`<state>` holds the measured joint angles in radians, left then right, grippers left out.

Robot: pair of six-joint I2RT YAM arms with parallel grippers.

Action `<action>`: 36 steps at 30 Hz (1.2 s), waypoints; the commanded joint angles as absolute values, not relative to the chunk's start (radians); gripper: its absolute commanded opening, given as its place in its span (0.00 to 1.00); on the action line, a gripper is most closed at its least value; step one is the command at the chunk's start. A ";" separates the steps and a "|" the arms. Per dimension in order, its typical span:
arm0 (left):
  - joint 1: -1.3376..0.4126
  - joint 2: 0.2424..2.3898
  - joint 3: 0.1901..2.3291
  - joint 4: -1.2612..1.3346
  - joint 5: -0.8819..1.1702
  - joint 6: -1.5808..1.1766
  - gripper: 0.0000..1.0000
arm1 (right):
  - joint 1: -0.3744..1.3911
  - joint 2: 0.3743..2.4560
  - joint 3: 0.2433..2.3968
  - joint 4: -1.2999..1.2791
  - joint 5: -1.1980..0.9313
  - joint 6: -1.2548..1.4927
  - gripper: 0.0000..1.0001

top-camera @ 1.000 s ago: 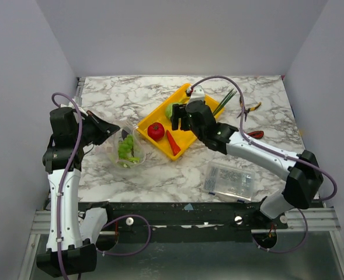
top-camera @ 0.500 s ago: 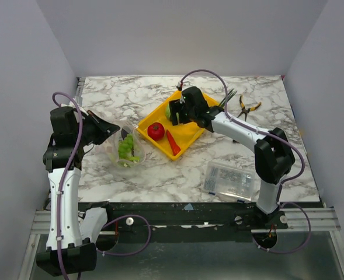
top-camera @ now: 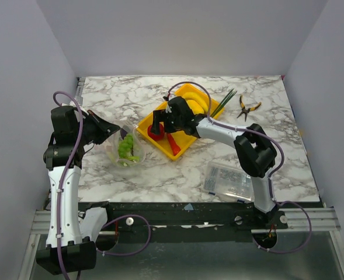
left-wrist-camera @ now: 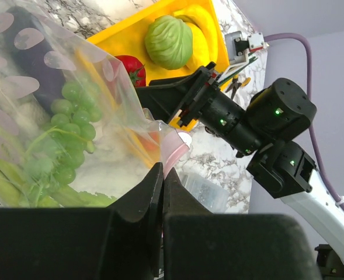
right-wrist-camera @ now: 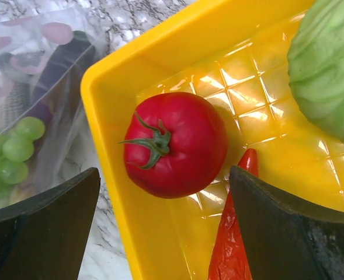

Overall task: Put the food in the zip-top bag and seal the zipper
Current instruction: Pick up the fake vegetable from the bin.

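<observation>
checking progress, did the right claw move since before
Yes, the right claw shifted left across the yellow tray, from the cabbage to over the tomato.

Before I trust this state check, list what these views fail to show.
Tomato: top view, mostly under the right end effector.
Red pepper: right wrist view, cut by the bottom edge; green cabbage cut by the right edge.
Zipper: left wrist view, only a pink corner shows; the left end effector hides the rest.
Dark item in the zip-top bag: left wrist view, blurred by plastic, unidentifiable.
</observation>
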<state>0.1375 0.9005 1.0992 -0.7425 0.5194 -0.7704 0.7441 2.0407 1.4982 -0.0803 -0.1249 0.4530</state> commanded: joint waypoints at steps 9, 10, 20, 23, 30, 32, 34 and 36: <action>0.139 0.890 1.091 -0.712 0.518 -0.760 0.00 | 0.737 2.158 1.598 -0.093 -0.156 0.515 0.90; 0.139 0.889 1.091 -0.712 0.517 -0.761 0.00 | 0.737 2.162 1.598 -0.090 -0.134 0.525 0.89; 0.138 0.876 1.094 -0.722 0.517 -0.759 0.00 | 0.733 2.200 1.623 -0.098 -0.128 0.521 0.79; 0.139 0.871 1.092 -0.724 0.517 -0.759 0.00 | 0.732 2.169 1.605 -0.087 -0.112 0.523 0.59; 0.139 0.859 1.092 -0.728 0.515 -0.759 0.00 | 0.733 1.956 1.492 -0.059 -0.023 0.486 0.10; 0.139 0.863 1.094 -0.723 0.514 -0.759 0.00 | 0.734 1.887 1.448 -0.048 -0.028 0.482 0.00; 0.139 0.865 1.097 -0.722 0.510 -0.759 0.00 | 0.738 1.813 1.386 -0.011 -0.049 0.487 0.00; 0.139 0.868 1.098 -0.724 0.504 -0.758 0.00 | 0.752 1.738 1.323 0.038 -0.049 0.489 0.00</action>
